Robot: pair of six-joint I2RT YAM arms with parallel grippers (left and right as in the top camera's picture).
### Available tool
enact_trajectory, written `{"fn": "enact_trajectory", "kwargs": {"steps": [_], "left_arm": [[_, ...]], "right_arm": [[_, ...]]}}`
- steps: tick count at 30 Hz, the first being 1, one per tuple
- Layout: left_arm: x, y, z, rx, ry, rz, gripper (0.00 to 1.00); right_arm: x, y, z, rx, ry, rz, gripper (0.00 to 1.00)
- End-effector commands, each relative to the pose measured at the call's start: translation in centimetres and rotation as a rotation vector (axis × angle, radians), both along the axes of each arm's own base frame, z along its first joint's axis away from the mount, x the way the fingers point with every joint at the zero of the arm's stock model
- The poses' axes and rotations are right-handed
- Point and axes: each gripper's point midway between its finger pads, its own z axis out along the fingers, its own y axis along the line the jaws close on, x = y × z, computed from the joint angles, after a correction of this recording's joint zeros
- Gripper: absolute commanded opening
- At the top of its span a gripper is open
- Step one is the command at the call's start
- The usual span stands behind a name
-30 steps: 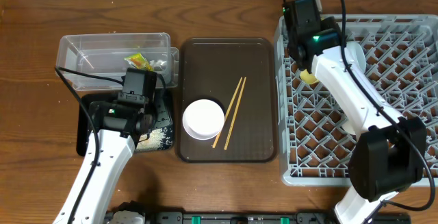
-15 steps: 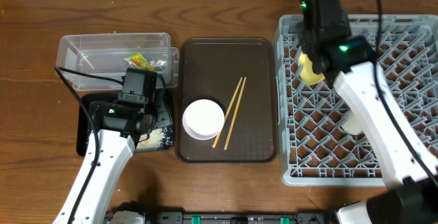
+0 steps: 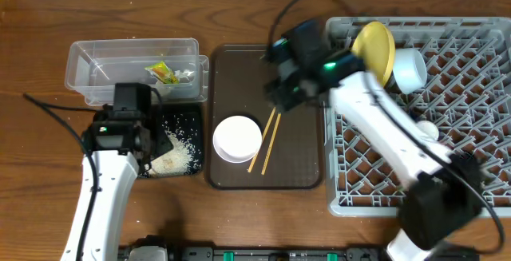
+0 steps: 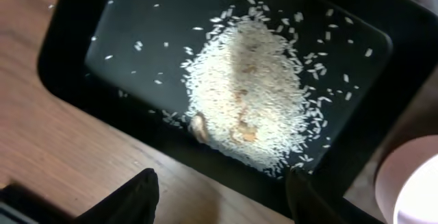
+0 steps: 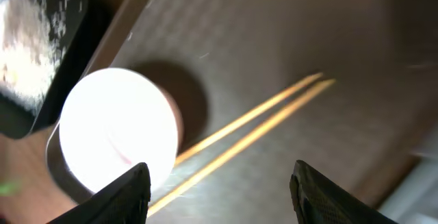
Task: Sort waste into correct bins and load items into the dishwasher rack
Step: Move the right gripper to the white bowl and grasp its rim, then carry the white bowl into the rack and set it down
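Left jaws stand wide and empty over the rice scraps [image 4: 250,94] heaped in the black tray [image 4: 137,18]. Right jaws, likewise wide and empty, hang above the two chopsticks [image 5: 246,120] beside the white bowl [image 5: 116,128] on the brown tray [image 5: 287,39]. Yellow plate [image 3: 375,49] stands on edge in the rack [image 3: 479,149].

We see the counter [image 3: 239,5] evenly and brightly lit from above, with soft shadows. In the right wrist view the white bowl [image 5: 116,131] glares pure white and the chopsticks [image 5: 260,118] smear with blur; the rice [image 4: 250,101] is blurred too.
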Motion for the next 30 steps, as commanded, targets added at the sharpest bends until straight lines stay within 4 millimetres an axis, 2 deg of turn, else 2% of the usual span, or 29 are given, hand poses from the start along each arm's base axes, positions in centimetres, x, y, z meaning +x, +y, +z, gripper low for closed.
{"fn": "enact_trajectory", "kwargs": {"steps": [1, 4, 9, 11, 12, 13, 15, 17, 18, 22, 26, 30], "left_arm": [[0.2, 0.6, 0.7, 0.016, -0.023, 0.033, 0.63], [0.2, 0.6, 0.7, 0.016, -0.023, 0.033, 0.63], [0.2, 0.6, 0.7, 0.016, -0.024, 0.033, 0.63], [0.2, 0.6, 0.7, 0.016, -0.024, 0.033, 0.63], [0.2, 0.6, 0.7, 0.016, -0.024, 0.033, 0.63], [0.2, 0.6, 0.7, 0.016, -0.024, 0.033, 0.63], [0.2, 0.6, 0.7, 0.016, -0.024, 0.033, 0.63], [0.2, 0.6, 0.7, 0.016, -0.024, 0.033, 0.63], [0.2, 0.6, 0.7, 0.016, -0.024, 0.033, 0.63], [0.2, 0.6, 0.7, 0.016, -0.024, 0.033, 0.63], [0.2, 0.6, 0.7, 0.016, -0.024, 0.033, 0.63], [0.3, 0.6, 0.8, 0.016, -0.027, 0.033, 0.63]], "right_arm": [[-2.0, 2.2, -3.2, -0.007, 0.119, -0.004, 0.64], [-3.2, 3.2, -5.9, -0.049, 0.171, 0.020, 0.64], [-4.0, 3.6, -9.9, -0.132, 0.213, 0.012, 0.54], [-4.1, 3.8, -10.7, -0.140, 0.224, 0.013, 0.45], [-4.1, 3.8, -10.9, -0.141, 0.224, 0.014, 0.33], [-4.0, 3.8, -11.0, -0.141, 0.223, 0.014, 0.27], [-3.7, 4.0, -10.9, -0.134, 0.212, 0.013, 0.20], [-2.9, 3.9, -10.2, -0.120, 0.185, -0.002, 0.05], [-2.7, 3.9, -9.8, -0.116, 0.176, -0.008, 0.01], [-0.3, 1.9, -6.4, -0.131, 0.083, -0.071, 0.01], [1.9, -2.3, -1.3, -0.191, -0.062, -0.175, 0.01], [2.5, -8.5, 4.1, -0.310, -0.197, -0.315, 0.01]]}}
